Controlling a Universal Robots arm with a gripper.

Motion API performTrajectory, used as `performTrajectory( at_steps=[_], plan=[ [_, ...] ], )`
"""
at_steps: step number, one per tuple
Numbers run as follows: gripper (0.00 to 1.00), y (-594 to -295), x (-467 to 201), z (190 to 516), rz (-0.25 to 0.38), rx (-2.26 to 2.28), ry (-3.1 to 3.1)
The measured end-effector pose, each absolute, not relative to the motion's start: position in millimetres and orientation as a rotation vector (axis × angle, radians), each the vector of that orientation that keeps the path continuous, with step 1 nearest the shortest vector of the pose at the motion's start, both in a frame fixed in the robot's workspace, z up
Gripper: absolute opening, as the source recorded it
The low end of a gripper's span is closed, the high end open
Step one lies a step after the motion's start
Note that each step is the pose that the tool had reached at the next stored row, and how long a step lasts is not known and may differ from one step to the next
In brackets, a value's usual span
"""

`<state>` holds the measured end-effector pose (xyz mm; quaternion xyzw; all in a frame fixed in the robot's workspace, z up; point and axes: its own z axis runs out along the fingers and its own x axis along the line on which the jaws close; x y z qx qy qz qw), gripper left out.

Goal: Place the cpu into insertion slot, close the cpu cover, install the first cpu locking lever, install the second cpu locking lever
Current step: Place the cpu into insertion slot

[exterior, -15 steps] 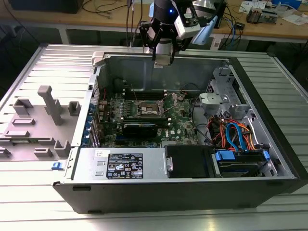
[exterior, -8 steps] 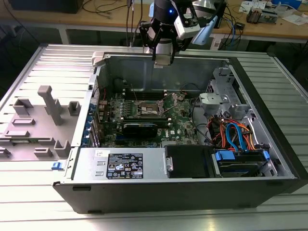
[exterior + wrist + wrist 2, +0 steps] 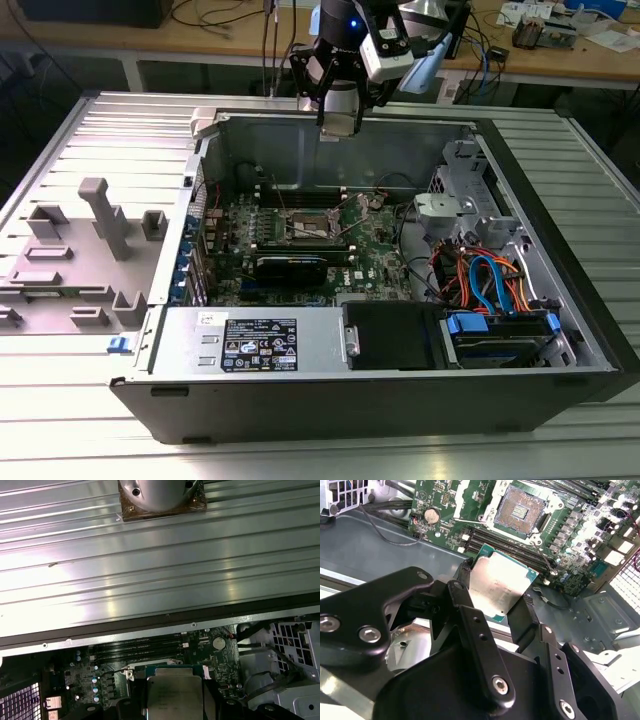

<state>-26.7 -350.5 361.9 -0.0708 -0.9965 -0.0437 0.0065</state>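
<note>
**Item:** cpu (image 3: 496, 582), a flat square chip whose silver top faces the camera in the second wrist view.
**State:** gripped by opposite edges between the jaws, which are closed on it.
**Location:** held above the back wall of the open computer case (image 3: 330, 400).
**Target:** insertion slot (image 3: 520, 511) on the green motherboard (image 3: 445, 502). Its pins are bare, and it lies below and beyond the chip, well apart.
**Between:** dark memory slots (image 3: 485, 537).
**Nearby:** black card (image 3: 290, 268) and coloured cables (image 3: 480, 280).
**Support:** ribbed metal table (image 3: 90, 440).
</note>
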Motion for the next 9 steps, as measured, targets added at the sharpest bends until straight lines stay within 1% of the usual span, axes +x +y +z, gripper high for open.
performTrajectory(
  at_steps=[9],
  plan=[
    [0.54, -351.1, -26.8, 361.9, -0.137, -0.224, -3.118]
  ],
)
